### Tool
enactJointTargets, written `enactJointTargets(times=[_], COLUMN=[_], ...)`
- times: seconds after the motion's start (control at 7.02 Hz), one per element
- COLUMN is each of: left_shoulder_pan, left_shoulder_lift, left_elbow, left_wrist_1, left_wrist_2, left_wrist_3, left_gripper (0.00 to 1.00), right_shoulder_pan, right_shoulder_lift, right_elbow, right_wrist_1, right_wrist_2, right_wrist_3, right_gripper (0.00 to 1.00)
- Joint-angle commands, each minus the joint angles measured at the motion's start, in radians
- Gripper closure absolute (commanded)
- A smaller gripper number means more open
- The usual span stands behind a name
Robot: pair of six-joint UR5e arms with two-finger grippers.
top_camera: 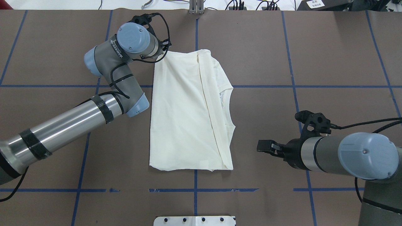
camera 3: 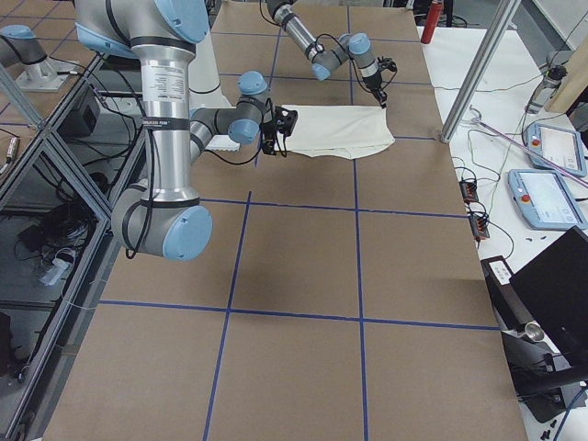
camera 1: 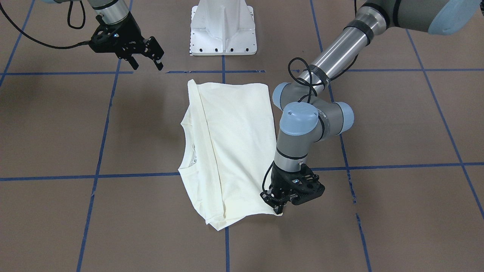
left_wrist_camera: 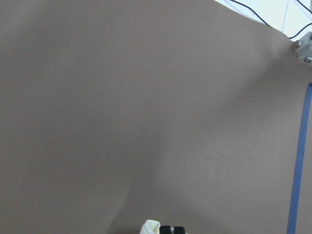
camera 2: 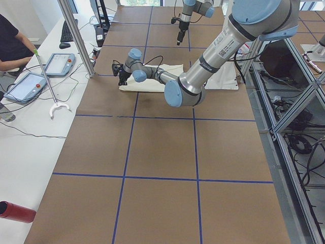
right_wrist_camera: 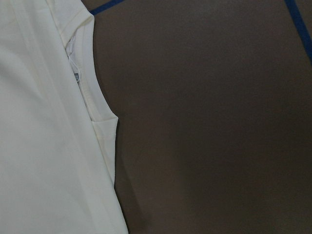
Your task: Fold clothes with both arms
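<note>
The cream-white shirt [camera 1: 230, 151] is laid flat on the brown-papered table [camera 1: 397, 124], directly in front of the white pedestal base [camera 1: 223, 28], with only a narrow strip of table left between the two. It is folded lengthwise into a long panel. Only plain fabric is shown on top, and no print can be seen. The neckline [right_wrist_camera: 87, 73] is turned to the right arm's side of the base, and a long folded seam is seen running away from the base.

The left gripper [camera 1: 279, 207] is lowered onto the shirt corner farthest from the base, on the left arm's side, and its fingers are pinched together on that corner. The right gripper [camera 1: 148, 67] is held off the table beside the base, on the right arm's side. Its fingers are spread wide and nothing is held between them.
</note>
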Motion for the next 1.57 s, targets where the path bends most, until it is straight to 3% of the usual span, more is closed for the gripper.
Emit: enactJointTargets(times=[0.0,0.14,0.29,0.57,0.71,0.86,1.0,1.28,1.43], left_shoulder_pan=[-0.031,-0.055,-0.063,-0.059,-0.056,-0.054,-0.053,-0.048,-0.046], left_shoulder_lift=[0.007,0.023,0.106,0.255,0.289,0.334,0.37,0.373,0.379], left_elbow=[-0.016,-0.049,-0.188,-0.563,-0.688,-0.799,-0.866,-0.875,-0.876], left_wrist_1=[0.003,0.011,0.064,0.281,0.384,0.436,0.462,0.465,0.465], left_wrist_2=[-0.017,-0.127,-0.195,-0.199,-0.229,-0.258,-0.274,-0.28,-0.282], left_wrist_3=[0.126,0.135,0.136,0.147,0.15,0.15,0.15,0.15,0.15], left_gripper=[0.0,0.0,0.0,0.0,0.0,0.0,0.0,0.0,0.0], right_shoulder_pan=[0.001,0.001,0.007,0.007,0.007,0.007,0.007,0.004,0.003], right_shoulder_lift=[0.097,0.108,0.128,0.351,0.442,0.482,0.492,0.596,0.669], right_elbow=[-0.084,-0.118,-0.141,-0.21,-0.257,-0.326,-0.377,-0.508,-0.576], right_wrist_1=[-0.011,-0.013,-0.034,-0.309,-0.393,-0.395,-0.397,-0.422,-0.494], right_wrist_2=[-0.017,-0.017,-0.015,-0.018,-0.021,-0.023,-0.024,-0.011,0.009], right_wrist_3=[-0.003,-0.029,-0.102,-0.225,-0.298,-0.386,-0.458,-0.469,-0.472], right_gripper=[0.0,0.0,0.0,0.0,0.0,0.0,0.0,0.0,0.0])
